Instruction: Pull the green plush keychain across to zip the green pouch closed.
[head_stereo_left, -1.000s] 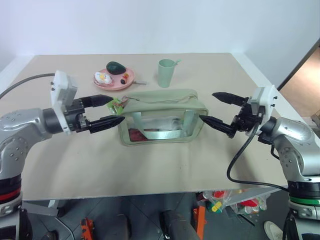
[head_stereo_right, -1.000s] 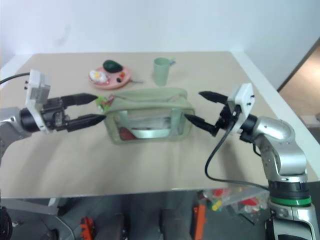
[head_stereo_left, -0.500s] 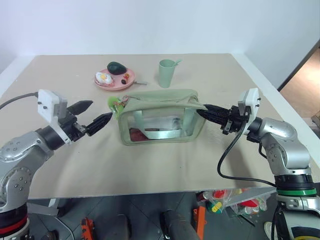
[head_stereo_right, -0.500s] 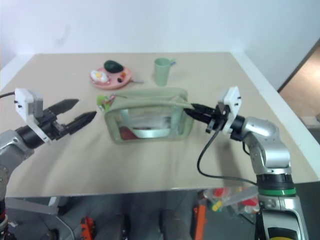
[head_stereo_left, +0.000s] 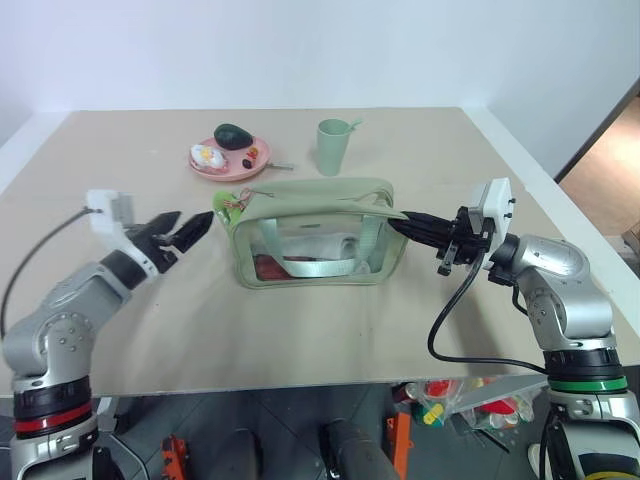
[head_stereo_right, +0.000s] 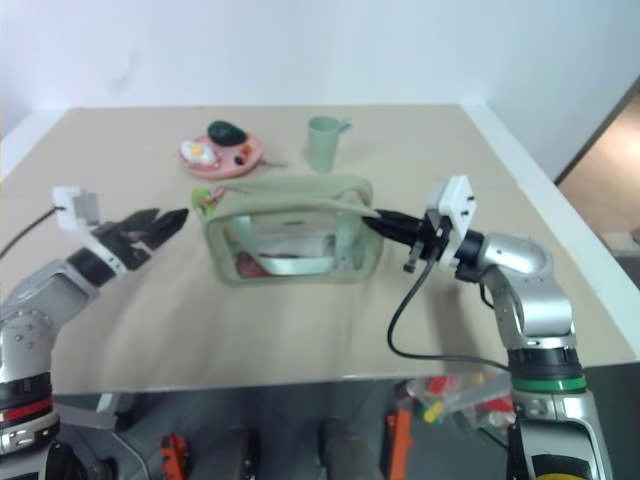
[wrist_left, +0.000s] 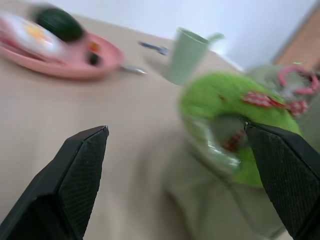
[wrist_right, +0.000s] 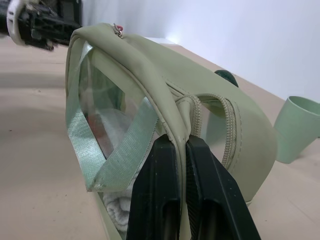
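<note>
- Green pouch (head_stereo_left: 320, 235) upright near the middle of the beige table (head_stereo_left: 300, 330), long clear panel facing the camera, green strap (head_stereo_left: 372, 243) running down over that panel.
- Inside the pouch, behind the clear plastic: something white and something dark red, too unclear to name.
- Green plush keychain (head_stereo_left: 228, 205) at the pouch's upper left corner, hanging just off that end, touching or nearly touching the pouch edge.
- Left pincer (head_stereo_left: 180, 232) spread wide, holding nothing, level above the table, tips aimed at the keychain from the left, near it but apart.
- In the left wrist view: keychain (wrist_left: 235, 120) large and blurred between the two black fingers (wrist_left: 75, 175), one fingertip overlapping its edge; contact not clear.
- Right pincer (head_stereo_left: 402, 222) clamped tight on the pouch's right end, at the top corner.
- In the right wrist view: both fingers (wrist_right: 160, 195) pressed together on a fold of the pouch's (wrist_right: 210, 125) pale green edge beside the zip track.
- Pink plate (head_stereo_left: 228, 160) at the far left of the table, well behind the pouch, carrying a dark green avocado-like toy (head_stereo_left: 232, 135) and a white-and-yellow piece (head_stereo_left: 207, 155).
- Pale green cup (head_stereo_left: 333, 146) behind the pouch, right of the plate, apart from both.
</note>
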